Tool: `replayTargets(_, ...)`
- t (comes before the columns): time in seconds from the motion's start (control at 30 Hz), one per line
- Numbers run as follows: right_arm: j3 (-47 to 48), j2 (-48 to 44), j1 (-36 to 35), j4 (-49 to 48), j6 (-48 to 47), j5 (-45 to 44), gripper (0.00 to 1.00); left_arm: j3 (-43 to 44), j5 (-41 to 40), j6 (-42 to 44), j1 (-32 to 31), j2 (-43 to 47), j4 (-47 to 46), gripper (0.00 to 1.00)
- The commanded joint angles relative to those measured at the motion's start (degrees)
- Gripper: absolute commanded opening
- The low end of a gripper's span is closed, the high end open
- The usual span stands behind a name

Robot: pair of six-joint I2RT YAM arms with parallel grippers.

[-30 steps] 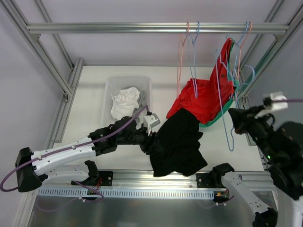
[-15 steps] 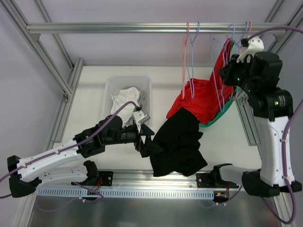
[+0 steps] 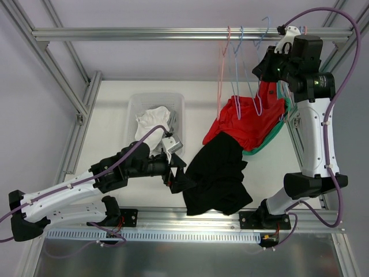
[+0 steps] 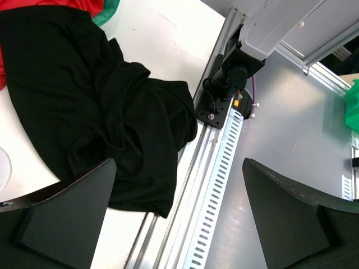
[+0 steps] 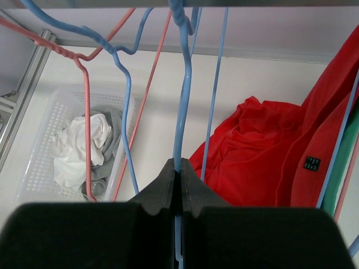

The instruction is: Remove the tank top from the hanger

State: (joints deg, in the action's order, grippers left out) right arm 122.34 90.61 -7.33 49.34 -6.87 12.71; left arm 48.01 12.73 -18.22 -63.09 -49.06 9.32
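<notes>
The black tank top (image 3: 218, 173) lies crumpled on the table near the front edge, partly over a red garment (image 3: 248, 118). It also shows in the left wrist view (image 4: 95, 101). My left gripper (image 3: 177, 172) is open and empty at the tank top's left edge; in its own view (image 4: 179, 224) the jaws stand wide apart. My right gripper (image 3: 263, 70) is raised near the rail and shut on a bare blue hanger (image 3: 258, 95). In the right wrist view (image 5: 180, 171) the hanger's wire (image 5: 184, 101) is pinched between the fingers.
A white basket (image 3: 134, 109) with white and grey clothes (image 3: 153, 122) stands at the left. Pink and blue hangers (image 3: 222, 69) hang from the rail (image 3: 144, 33). A green garment (image 3: 270, 142) shows under the red one. Frame posts stand on both sides.
My right arm has swung back and to the left with the blue hanger, to the rail. My left gripper has opened and drawn slightly back from the black tank top.
</notes>
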Motion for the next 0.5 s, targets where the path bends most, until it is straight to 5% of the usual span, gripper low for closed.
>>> replayTargets(0.0, -1.5, -1.1, 0.0, -2.5, 0.1, 0.6, 0.00, -0.5, -1.0, -0.1, -0.7, -0.8, -1.0, 0.99)
replayTargets(0.43, -7.6, -2.6, -3.0, -2.4, -1.3, -0.1, 0.00, 5.1, -5.8, -0.5, -0.7, -13.1, -1.4, 0.99)
replayTargets(0.47, -7.9, -3.1, -3.0, -2.3, -1.1, 0.1, 0.09, 5.8, -6.2, -0.9, -0.7, -14.7, -1.4, 0.99)
